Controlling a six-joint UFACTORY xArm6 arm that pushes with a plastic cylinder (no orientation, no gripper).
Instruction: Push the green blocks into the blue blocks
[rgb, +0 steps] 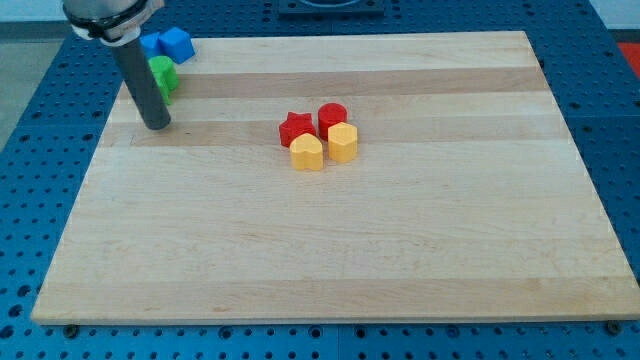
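Note:
My tip (157, 124) rests on the wooden board (330, 250) near its top left corner. A green block (164, 75) lies just above and right of the tip, partly hidden by the rod; its shape is unclear and I cannot tell if it is one or two blocks. A blue cube (177, 44) sits just above the green block, close to it. Another blue block (150, 43) shows to the left of the cube, partly hidden by the rod.
Near the board's middle sit a red star (295, 128), a red cylinder (332, 116), a yellow heart-like block (307, 153) and a yellow hexagonal block (342, 142), clustered together. Blue perforated table surrounds the board.

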